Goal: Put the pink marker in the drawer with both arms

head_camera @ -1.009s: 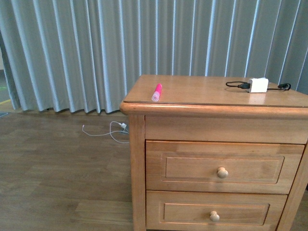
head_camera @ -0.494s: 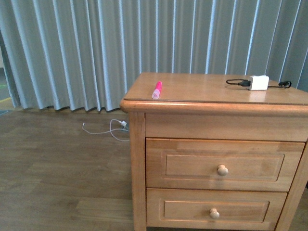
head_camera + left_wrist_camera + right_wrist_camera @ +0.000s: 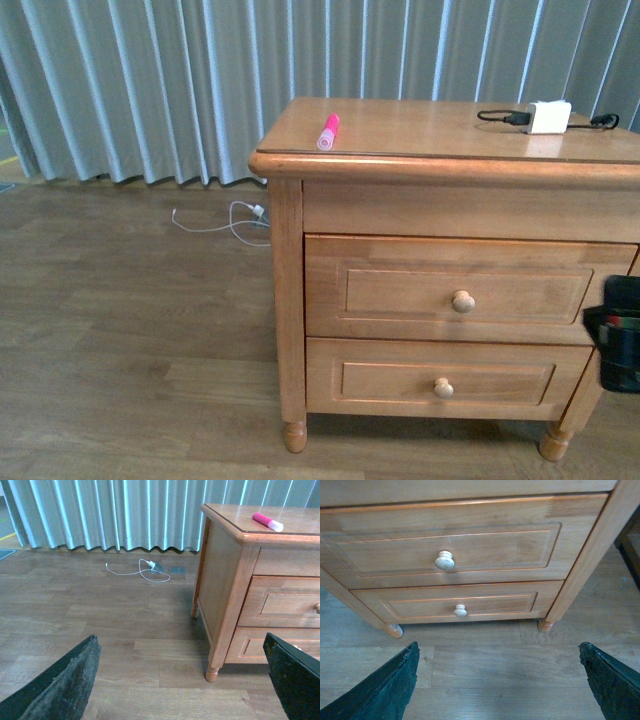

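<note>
The pink marker (image 3: 328, 131) lies on the nightstand top near its front left corner, and the left wrist view shows this pink marker (image 3: 267, 522) too. Below it the drawer (image 3: 400, 290) is closed, with its round pale knob (image 3: 462, 300) in the middle. My right arm (image 3: 619, 345) shows at the right edge, low beside the nightstand. The right gripper (image 3: 498, 652) is open over the floor in front of the drawer (image 3: 485, 550), holding nothing. My left gripper (image 3: 181, 639) is open and empty, off the nightstand's left side above the floor.
A white charger (image 3: 548, 117) with a black cable sits at the back right of the nightstand top. The shorter lower drawer (image 3: 400, 378) is closed. A white cable (image 3: 225, 222) lies on the wood floor by the grey curtain (image 3: 150, 80).
The front view has shifted, so the nightstand sits higher in the picture and its feet show. My right arm has come into view at the right edge. The marker has not moved.
</note>
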`<action>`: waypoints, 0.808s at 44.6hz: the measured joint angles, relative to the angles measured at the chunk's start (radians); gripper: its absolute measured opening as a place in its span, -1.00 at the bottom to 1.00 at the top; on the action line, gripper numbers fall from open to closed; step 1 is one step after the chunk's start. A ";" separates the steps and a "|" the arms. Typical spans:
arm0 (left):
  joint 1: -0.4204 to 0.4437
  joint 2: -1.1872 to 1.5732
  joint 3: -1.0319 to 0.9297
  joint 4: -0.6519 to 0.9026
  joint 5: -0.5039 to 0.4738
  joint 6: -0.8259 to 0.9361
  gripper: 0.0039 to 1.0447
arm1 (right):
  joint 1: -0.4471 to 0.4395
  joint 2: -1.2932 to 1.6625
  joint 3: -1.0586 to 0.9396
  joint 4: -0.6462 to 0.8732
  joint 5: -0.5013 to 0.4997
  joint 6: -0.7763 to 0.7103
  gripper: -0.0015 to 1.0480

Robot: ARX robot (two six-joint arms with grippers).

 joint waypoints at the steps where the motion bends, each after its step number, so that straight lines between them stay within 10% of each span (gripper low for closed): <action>1: 0.000 0.000 0.000 0.000 0.000 0.000 0.89 | 0.006 0.034 0.020 0.007 0.005 0.004 0.83; 36: 0.000 0.000 0.000 0.000 0.000 0.000 0.89 | 0.095 0.740 0.627 0.148 0.075 -0.003 0.83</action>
